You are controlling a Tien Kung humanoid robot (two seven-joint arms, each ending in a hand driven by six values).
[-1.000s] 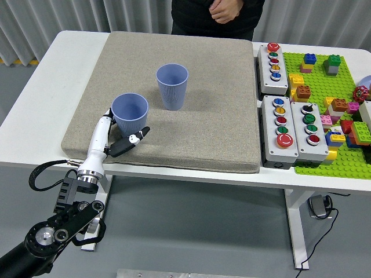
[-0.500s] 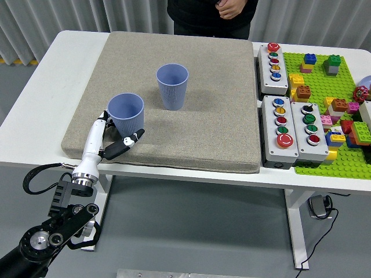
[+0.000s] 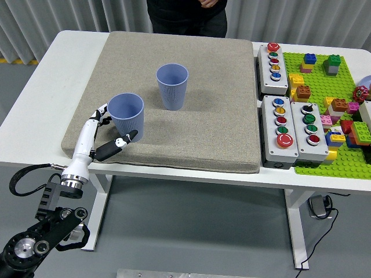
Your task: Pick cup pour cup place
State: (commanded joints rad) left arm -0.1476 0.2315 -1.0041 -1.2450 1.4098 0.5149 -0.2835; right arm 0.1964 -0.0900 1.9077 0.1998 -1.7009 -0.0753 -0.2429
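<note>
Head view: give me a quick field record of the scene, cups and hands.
near cup: blue ribbed cup, upright on the grey mat, near its left front
far cup: second blue cup, upright, further back toward the mat's middle, apart from the first
left hand: left hand open around the near cup's left side, thumb in front of it, no firm grasp visible
right hand: not in view
person: dark clothing at the table's far edge
table right: button boxes, brick baseplate
</note>
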